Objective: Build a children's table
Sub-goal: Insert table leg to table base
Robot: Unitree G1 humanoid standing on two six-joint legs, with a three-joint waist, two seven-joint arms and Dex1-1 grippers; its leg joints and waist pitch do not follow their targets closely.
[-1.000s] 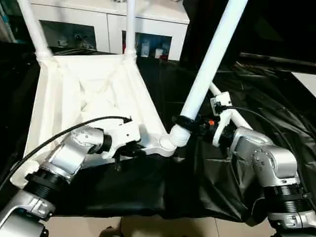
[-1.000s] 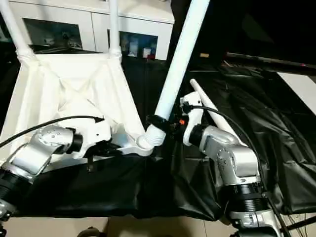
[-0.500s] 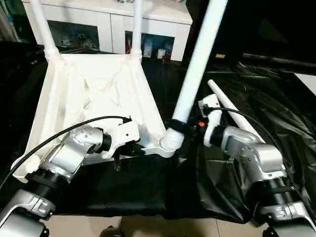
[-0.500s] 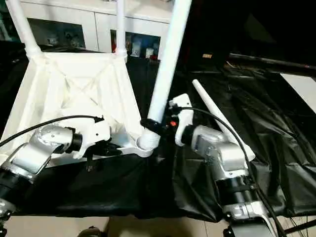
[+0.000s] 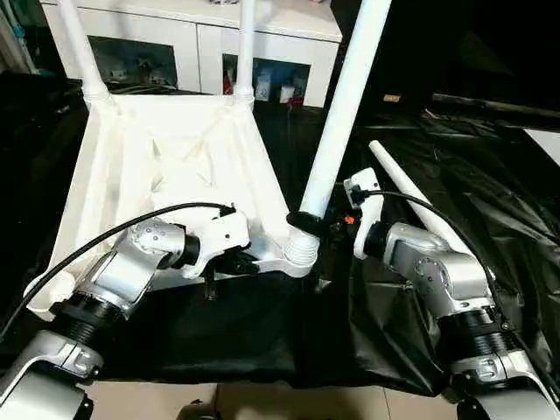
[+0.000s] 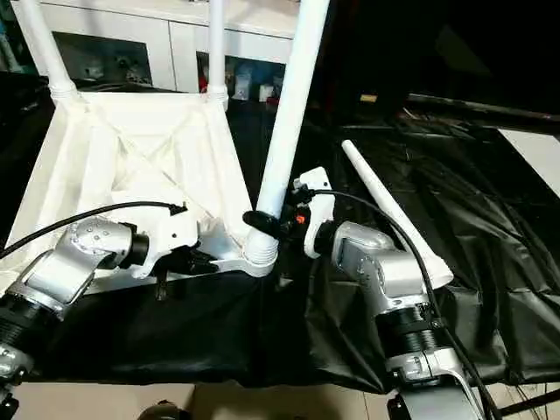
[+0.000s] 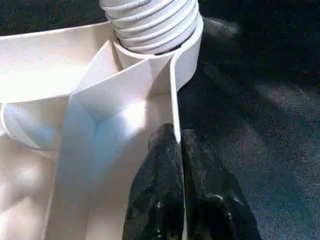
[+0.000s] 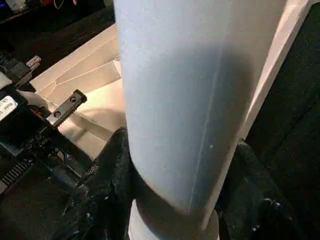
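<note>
The small white plastic children's table [image 5: 166, 166] lies upside down, centre-left in the head views, on black cloth [image 5: 455, 184]. The left gripper [image 7: 178, 145] pinches its near rim wall. The right gripper [image 5: 308, 221] clasps a long white tapered tube leg [image 5: 346, 96] just above the near right corner socket [image 5: 302, 254]. A loose leg [image 6: 389, 210] lies to the right.

Big table [image 5: 219, 337] w/ wrinkled, shiny black cloth [image 6: 490, 254] draped over near edge. White cabinet [image 5: 206, 39] at back, glass doors, small items inside—too blurry to ID. Pale tiled floor [image 5: 315, 402] below the table's front edge.
</note>
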